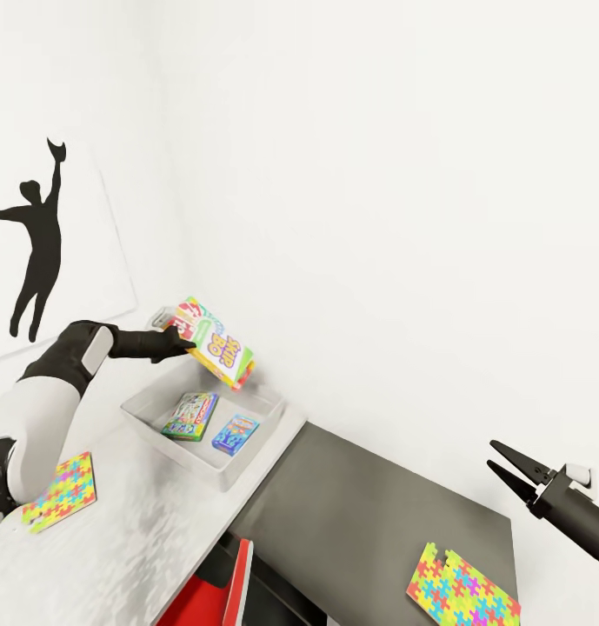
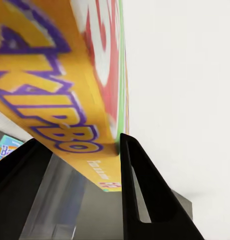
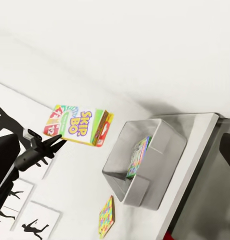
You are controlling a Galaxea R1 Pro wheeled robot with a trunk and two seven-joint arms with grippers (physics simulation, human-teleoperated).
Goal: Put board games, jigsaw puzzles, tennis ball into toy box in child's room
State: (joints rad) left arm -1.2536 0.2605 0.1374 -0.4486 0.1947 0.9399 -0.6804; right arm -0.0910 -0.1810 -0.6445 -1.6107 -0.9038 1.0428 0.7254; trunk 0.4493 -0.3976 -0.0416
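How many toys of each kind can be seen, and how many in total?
Board games: 3 – Skip-Bo box held by left gripper, two in the toy box
Jigsaw puzzles: 2 –
Total: 5

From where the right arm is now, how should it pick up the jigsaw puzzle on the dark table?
The jigsaw puzzle lies flat on the dark table, so probably come from above with the right gripper and pinch the near edge, which seems close to the table's rim.

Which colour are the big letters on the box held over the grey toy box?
Yellow letters with a purple outline on the yellow board game box, left wrist view.
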